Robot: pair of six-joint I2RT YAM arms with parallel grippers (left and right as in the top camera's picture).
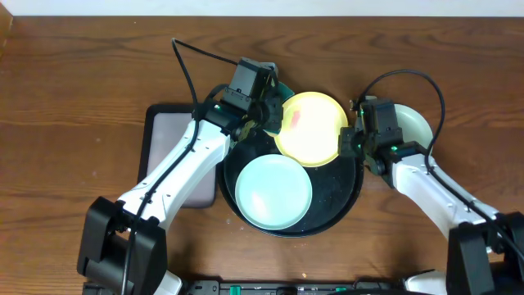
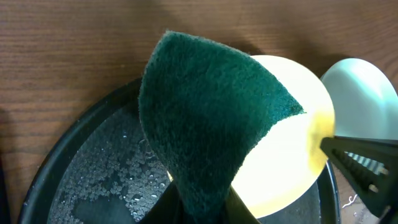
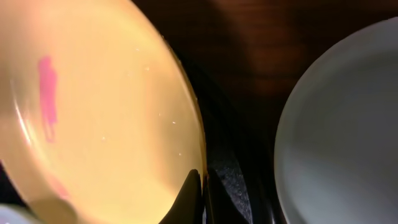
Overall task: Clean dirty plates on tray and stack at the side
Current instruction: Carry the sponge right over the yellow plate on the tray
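Two-fingered left hand [image 1: 264, 113] angles inward over the tray [image 1: 348, 201], clamping a green sponge [image 2: 205, 118] above the yellow plate [image 1: 311, 127], whose rim the right hand [image 1: 350, 139] pinches.

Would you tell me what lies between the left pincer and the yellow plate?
A green scouring pad, held by the left pincer, overlaps the yellow plate in the left wrist view.

On black tray [image 1: 349, 195]: mint plate; held above it: yellow plate [image 1: 315, 131]
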